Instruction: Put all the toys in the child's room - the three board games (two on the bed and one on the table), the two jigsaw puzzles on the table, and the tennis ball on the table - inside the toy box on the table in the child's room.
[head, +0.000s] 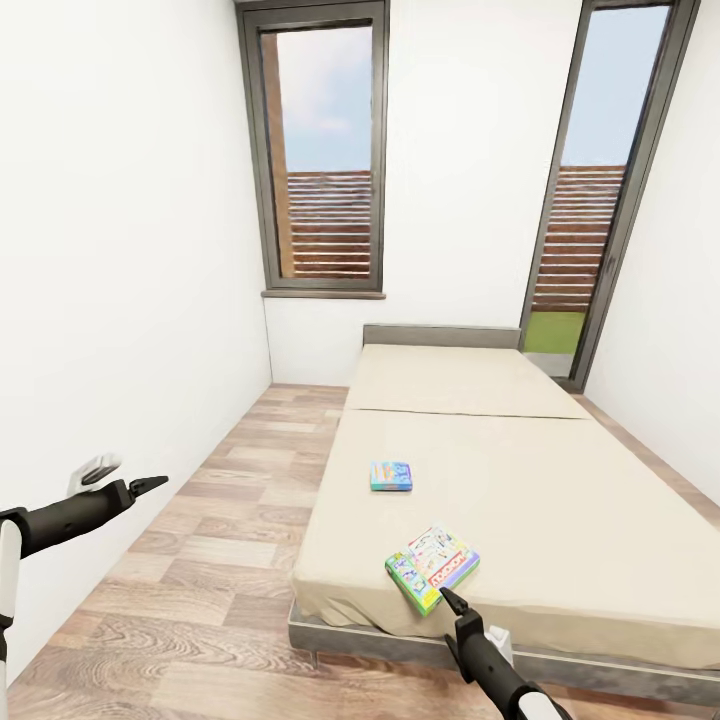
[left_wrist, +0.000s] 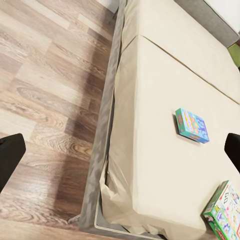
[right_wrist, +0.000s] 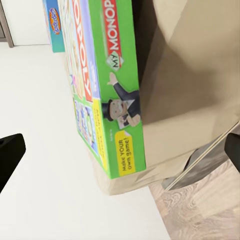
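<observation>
Right end effector (head: 447, 596) nears green board game (head: 432, 567), fingertips cropped.

I see bare mattress all around both board games on the bed (head: 560, 480), so either can be reached from above. The green game (head: 432, 567) sits at the near edge, the right gripper (head: 452, 600) just beside it. The left wall (head: 120, 300) is clear of my left gripper (head: 150, 484).

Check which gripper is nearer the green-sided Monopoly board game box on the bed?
Right. The right gripper sits just short of the green-sided Monopoly box at the beige bed's near edge; the left gripper hangs over the wood floor, far off.
</observation>
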